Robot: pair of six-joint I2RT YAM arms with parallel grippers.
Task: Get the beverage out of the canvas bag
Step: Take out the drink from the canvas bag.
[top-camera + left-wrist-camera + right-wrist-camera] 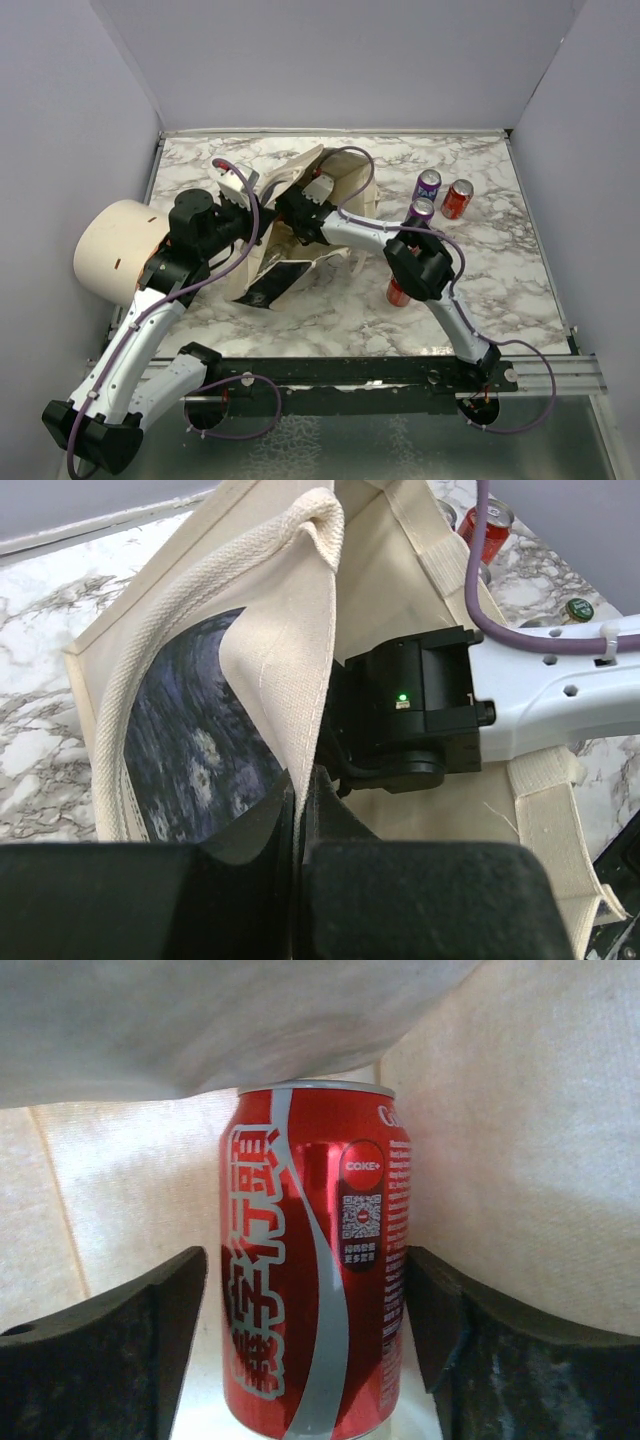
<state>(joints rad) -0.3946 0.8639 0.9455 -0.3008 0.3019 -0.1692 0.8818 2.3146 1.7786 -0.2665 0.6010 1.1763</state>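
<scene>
The canvas bag [345, 180] lies open in the middle of the marble table, its black printed panel [272, 285] towards the front. My left gripper [252, 215] is shut on the bag's cloth edge [290, 680] and holds the mouth open; the jaws pinch the fabric in the left wrist view [298, 810]. My right gripper [300, 205] reaches inside the bag. In the right wrist view a red Coke can [300, 1260] lies on its side inside the bag between my open right gripper [307, 1340], with a thin gap at the left finger [150, 1340].
Two purple cans [428, 185] [420, 212] and a red can [457, 198] stand right of the bag. Another red can [398, 292] stands under my right arm. A large cream cylinder [110, 250] lies at the left edge. Grey walls enclose the table.
</scene>
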